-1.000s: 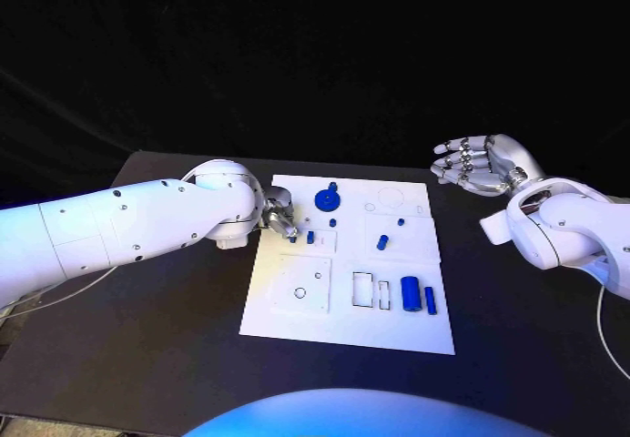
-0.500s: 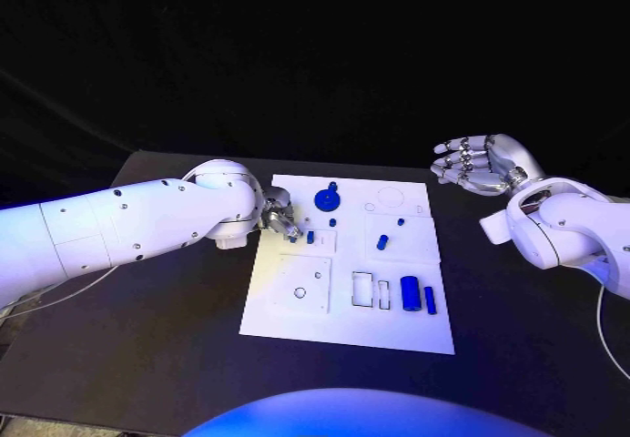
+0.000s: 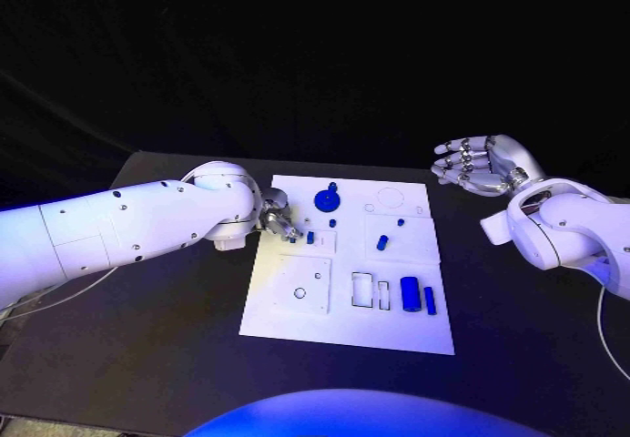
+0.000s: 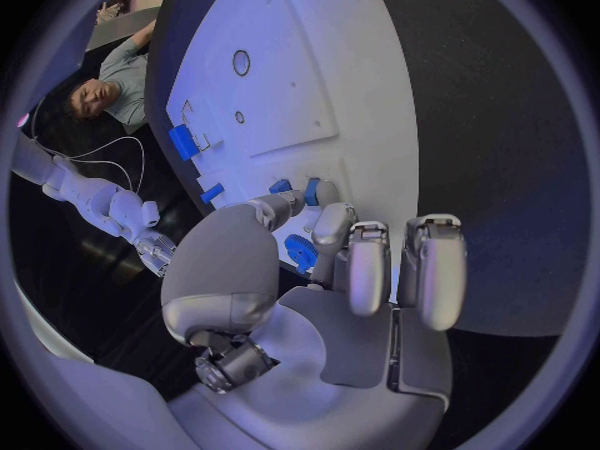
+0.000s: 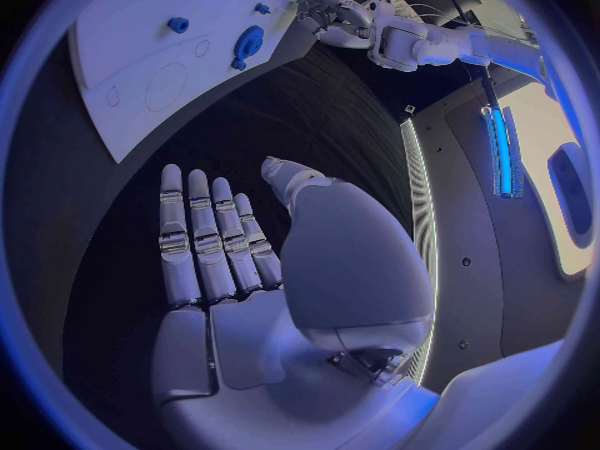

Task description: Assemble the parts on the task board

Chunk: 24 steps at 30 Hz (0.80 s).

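Black table under a dark backdrop, with one white task board lying in its middle. Counted on the board in the head view about seven blue parts: one large round piece with a tab near the far edge, one small peg just nearer than it, one small piece toward the far right, one slanted peg near the middle, one short peg near the left edge, and two upright bars side by side near the right edge, a thicker one and a thinner one. Also seen on the board: one raised square plate with a round hole at the near left and two narrow rectangular slots beside it. Left hand sat at the board's left edge, fingers curled down beside the short peg; in the left wrist view, left hand had its fingertips nearly closed over a small blue part, above the board's surface. Right hand hung off the board beyond its far right corner, well apart from every part; in the right wrist view, right hand lay flat with fingers straight and spread, holding nothing.
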Available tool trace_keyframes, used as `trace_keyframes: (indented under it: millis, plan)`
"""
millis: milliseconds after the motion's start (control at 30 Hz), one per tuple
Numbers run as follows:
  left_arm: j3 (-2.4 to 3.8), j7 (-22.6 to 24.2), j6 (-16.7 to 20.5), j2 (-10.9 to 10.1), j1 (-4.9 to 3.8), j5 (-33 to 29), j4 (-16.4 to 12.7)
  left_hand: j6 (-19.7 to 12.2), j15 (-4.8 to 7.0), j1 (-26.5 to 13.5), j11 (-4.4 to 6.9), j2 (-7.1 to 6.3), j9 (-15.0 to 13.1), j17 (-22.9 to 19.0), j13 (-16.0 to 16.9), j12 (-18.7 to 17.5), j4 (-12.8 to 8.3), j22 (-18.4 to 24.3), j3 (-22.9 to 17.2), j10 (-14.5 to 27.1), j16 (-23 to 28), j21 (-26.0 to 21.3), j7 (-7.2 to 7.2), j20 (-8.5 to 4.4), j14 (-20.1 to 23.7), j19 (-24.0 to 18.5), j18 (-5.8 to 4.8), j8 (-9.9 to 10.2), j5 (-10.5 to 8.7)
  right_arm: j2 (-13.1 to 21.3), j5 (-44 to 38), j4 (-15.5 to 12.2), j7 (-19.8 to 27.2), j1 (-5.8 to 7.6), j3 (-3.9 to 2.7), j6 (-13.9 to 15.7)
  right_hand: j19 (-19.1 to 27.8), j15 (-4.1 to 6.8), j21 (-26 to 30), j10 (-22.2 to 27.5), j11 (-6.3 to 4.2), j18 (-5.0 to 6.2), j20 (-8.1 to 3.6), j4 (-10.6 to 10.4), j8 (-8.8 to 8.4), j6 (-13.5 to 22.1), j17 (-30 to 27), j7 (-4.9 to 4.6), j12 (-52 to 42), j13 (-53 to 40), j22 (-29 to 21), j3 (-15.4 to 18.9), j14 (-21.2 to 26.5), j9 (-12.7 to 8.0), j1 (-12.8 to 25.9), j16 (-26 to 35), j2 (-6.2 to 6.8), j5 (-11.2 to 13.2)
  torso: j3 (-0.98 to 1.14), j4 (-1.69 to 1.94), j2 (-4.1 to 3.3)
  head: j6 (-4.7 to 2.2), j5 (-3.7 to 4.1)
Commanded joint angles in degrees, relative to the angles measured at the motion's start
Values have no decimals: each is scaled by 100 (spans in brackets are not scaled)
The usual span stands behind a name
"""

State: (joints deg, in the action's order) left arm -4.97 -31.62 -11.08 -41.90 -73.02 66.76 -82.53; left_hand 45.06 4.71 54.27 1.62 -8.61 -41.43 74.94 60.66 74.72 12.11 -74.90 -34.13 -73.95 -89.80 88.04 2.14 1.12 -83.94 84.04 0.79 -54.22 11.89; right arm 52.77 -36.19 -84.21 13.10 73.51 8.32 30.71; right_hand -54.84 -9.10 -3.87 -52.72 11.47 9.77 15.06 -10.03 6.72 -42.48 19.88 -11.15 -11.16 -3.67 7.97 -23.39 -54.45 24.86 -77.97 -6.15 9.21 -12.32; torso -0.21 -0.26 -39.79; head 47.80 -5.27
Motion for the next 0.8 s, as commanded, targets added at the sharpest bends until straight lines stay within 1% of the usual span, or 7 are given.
trace_keyframes:
  millis: [33,100,233,333,500,700,800]
  plan:
    - [15,-14,85,-28,10,-44,-15,4,40,-51,4,-30,-9,1506,0,-23,45,-1230,94,43,-20,10,16,-53,-606,497,-10,35,-4,4,-6,-4,62,-1,-1,-31,-27,-25,16,10,53,65,15,-4,-36,3,-12,-435,42,7,-12,26,-5,-11,32,36,-33,-35,-3,-3,-3,-2,1]
    - [23,0,111,-46,12,-60,-24,4,38,-70,2,-51,-13,1506,-2,-25,111,-1227,171,46,-20,7,18,-53,-606,496,-9,39,-1,6,-6,-3,63,-1,-1,-32,-27,-25,16,10,53,65,15,-4,-36,3,-12,-435,42,7,-12,26,-5,-11,32,36,-33,-35,-3,-5,-2,-2,2]
    - [41,62,199,-76,14,-132,-38,2,34,-144,-3,-120,-29,1506,-8,-29,390,-1223,470,59,-20,3,22,-56,-606,495,-8,49,1,6,-4,-1,63,-1,-1,-33,-27,-25,16,10,53,65,15,-4,-36,3,-12,-435,42,7,-12,26,-5,-11,32,36,-33,-35,-2,-2,-3,-2,8]
    - [50,116,284,-87,14,-195,-41,-7,34,-212,-3,-150,-37,1506,-25,-39,459,-1223,628,75,-20,2,21,-61,-606,495,-8,54,-1,5,-3,2,63,-1,-1,-33,-24,-28,18,14,57,65,17,-6,-41,7,-21,-440,48,6,-21,31,-1,-14,37,42,-35,-34,-1,1,0,-4,10]
    - [72,350,657,-111,14,-434,-25,-56,32,-540,-7,-22,-52,1506,-106,-88,480,-1201,930,148,-20,-15,23,-73,-606,487,-2,78,8,1,-2,13,60,-2,-1,-33,-22,-30,19,15,58,65,18,-6,-43,8,-25,-441,51,6,-25,32,0,-16,38,45,-36,-35,-1,3,0,-10,11]
    - [93,615,1176,-142,14,-697,25,-175,11,-857,-35,77,-80,1506,-269,-186,485,-1122,1145,301,-20,-74,55,-68,-606,457,18,92,17,-3,-1,22,53,-3,-1,-32,-19,-31,20,17,60,64,20,-5,-46,9,-31,-443,55,6,-31,34,2,-18,37,48,-39,-36,2,4,0,-12,20]
    - [107,786,1484,-164,13,-778,51,-305,-13,-730,-67,106,-77,1506,-518,-341,464,-1029,1150,510,-20,-142,93,-53,-606,423,40,139,59,-1,-1,23,50,-3,-1,-31,-18,-32,21,17,60,64,20,-5,-46,10,-33,-444,56,6,-33,34,3,-19,37,49,-40,-36,1,1,-3,-18,28]
